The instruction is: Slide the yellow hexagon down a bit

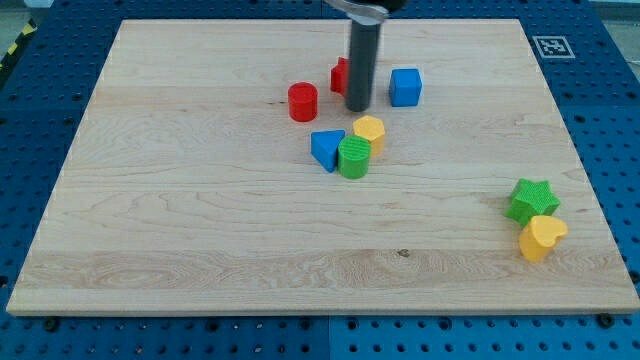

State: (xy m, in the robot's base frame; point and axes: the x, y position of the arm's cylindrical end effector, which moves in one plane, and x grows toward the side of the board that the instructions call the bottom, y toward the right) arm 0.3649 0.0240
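Observation:
The yellow hexagon (370,131) sits near the board's upper middle, touching the green cylinder (354,158) just below and to its left. A blue triangle (326,149) lies against the green cylinder's left side. My tip (358,107) stands just above the yellow hexagon, a little to its left, with a small gap between them. The rod partly hides a red block (340,75) behind it.
A red cylinder (303,102) lies left of my tip and a blue cube (405,87) to its right. A green star (531,201) and a yellow heart (542,237) sit together near the board's right edge. The wooden board (180,220) lies on a blue pegboard.

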